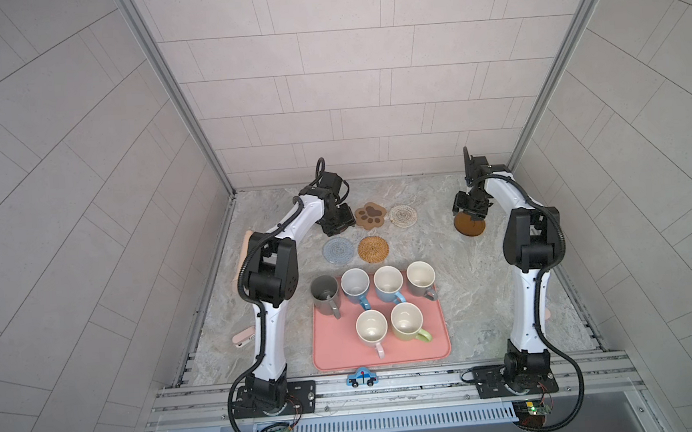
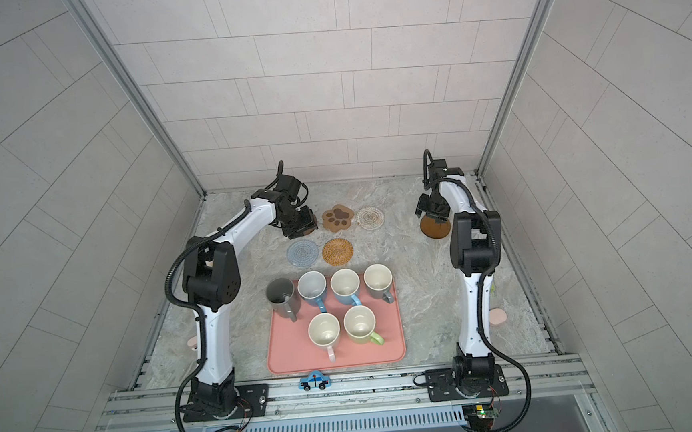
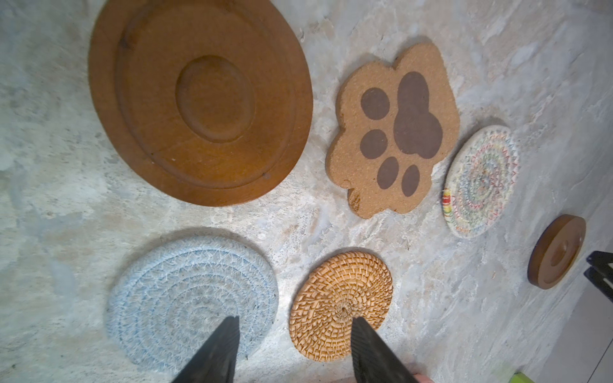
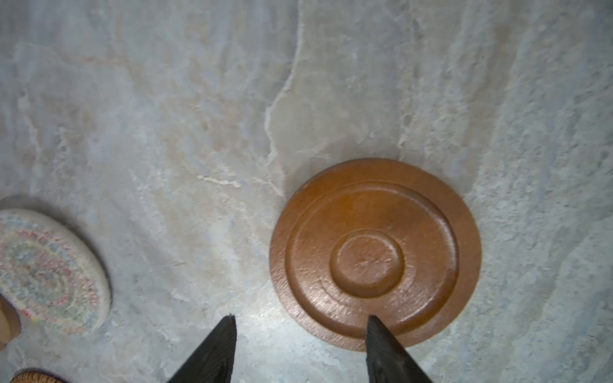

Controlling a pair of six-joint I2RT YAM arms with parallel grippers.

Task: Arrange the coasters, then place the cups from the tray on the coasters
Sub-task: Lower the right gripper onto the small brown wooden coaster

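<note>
coasters [image 1: 373, 249] lie flat on the far half of the marbled tabletop [image 1: 443, 260], none of them touching another. the tan paw-print coaster [image 1: 371, 215] and the cream woven round [image 1: 403, 215] sit side by side in the far row. the grey-blue woven round [image 1: 338, 250] and golden rattan round [image 3: 340, 305] sit side by side nearer the tray. one dark brown disc [image 3: 199, 99] lies beside the paw print, under the left arm's wrist and mostly hidden in both top views. the other dark brown disc [image 4: 374, 255] lies well apart, over by the right arm.

the left gripper [image 3: 295, 328] hangs above the grey-blue and rattan rounds, jaws parted, nothing between them. the right gripper [image 4: 302, 323] hangs at the rim of the lone brown disc, also spread and empty. whether a fingertip [image 4: 378, 331] touches the disc cannot be told.

all six cups [image 1: 388, 283] stand upright on the salmon-pink tray [image 1: 337, 351], four in the far row, two in the near row. the taller dark grey cup [image 1: 325, 295] is at the tray's far left corner. a toy car [image 1: 362, 377] sits on the rail just in front of the tray.
</note>
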